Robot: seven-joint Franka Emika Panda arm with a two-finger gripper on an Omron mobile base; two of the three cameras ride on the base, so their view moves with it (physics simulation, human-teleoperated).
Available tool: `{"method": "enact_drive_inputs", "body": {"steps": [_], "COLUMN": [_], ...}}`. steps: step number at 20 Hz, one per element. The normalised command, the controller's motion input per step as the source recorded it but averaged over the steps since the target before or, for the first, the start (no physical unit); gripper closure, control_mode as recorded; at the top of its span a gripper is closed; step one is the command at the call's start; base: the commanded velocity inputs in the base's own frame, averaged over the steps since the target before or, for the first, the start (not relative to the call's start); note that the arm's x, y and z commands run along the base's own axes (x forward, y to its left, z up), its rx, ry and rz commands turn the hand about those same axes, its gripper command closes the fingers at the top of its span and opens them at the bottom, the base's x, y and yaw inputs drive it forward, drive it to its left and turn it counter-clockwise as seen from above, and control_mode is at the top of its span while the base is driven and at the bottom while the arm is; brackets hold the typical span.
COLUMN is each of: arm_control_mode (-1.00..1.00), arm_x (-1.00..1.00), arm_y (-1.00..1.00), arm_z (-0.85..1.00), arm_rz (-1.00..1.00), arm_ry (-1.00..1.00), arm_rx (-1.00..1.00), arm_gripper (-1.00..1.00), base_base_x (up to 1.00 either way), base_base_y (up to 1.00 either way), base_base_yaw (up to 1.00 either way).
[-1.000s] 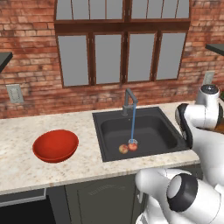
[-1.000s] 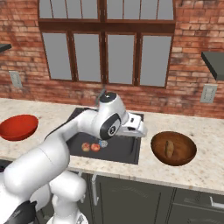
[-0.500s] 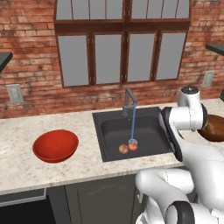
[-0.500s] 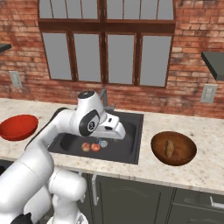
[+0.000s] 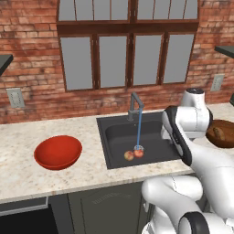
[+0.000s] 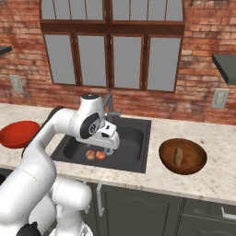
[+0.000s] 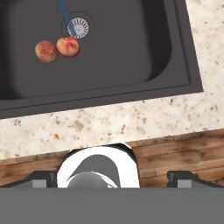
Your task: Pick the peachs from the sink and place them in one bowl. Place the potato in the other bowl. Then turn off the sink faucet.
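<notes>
Two peachs (image 7: 46, 51) (image 7: 68, 46) lie side by side on the floor of the dark sink (image 7: 131, 52), beside the drain (image 7: 78, 27). They also appear as a pair (image 5: 129, 155) (image 5: 138, 153) under the water stream from the sink faucet (image 5: 135, 105). My gripper (image 7: 113, 178) is open and empty, high above the sink's front right part; in the right base view the gripper (image 6: 109, 142) hangs over the basin (image 6: 133, 143). The potato (image 6: 178, 156) lies in the brown wooden bowl (image 6: 196, 159). The red bowl (image 5: 58, 151) is empty.
Water runs from the faucet (image 6: 109, 103) onto the drain. Speckled stone counter (image 7: 131, 122) surrounds the sink; the red bowl (image 6: 17, 133) is left of it and the wooden bowl (image 5: 226, 139) right. A brick wall with windows stands behind.
My arm has swung left, carrying the open gripper from near the wooden bowl to over the sink. The peachs, potato and bowls have not moved.
</notes>
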Motion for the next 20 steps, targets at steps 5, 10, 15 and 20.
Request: {"method": "enact_drive_inputs", "body": {"steps": [5, 10, 15, 20], "arm_control_mode": [-1.0, -1.0, -1.0, -1.0], "arm_x": [0.06, 0.23, 0.28, 0.29], "arm_y": [0.52, 0.38, 0.2, 0.19], "arm_z": [-0.23, -0.3, -0.17, -0.09], "arm_rz": [0.17, 0.16, 0.08, 0.01], "arm_ry": [-0.07, -0.2, -0.15, -0.01], "arm_rx": [0.06, 0.0, 0.0, 0.0], "arm_gripper": [-1.0, -1.0, -1.0, -1.0], "base_base_x": [0.0, 0.0, 0.0, 0.0], "base_base_y": [0.0, 0.0, 0.0, 0.0], "base_base_yaw": [0.0, 0.0, 0.0, 0.0]}}
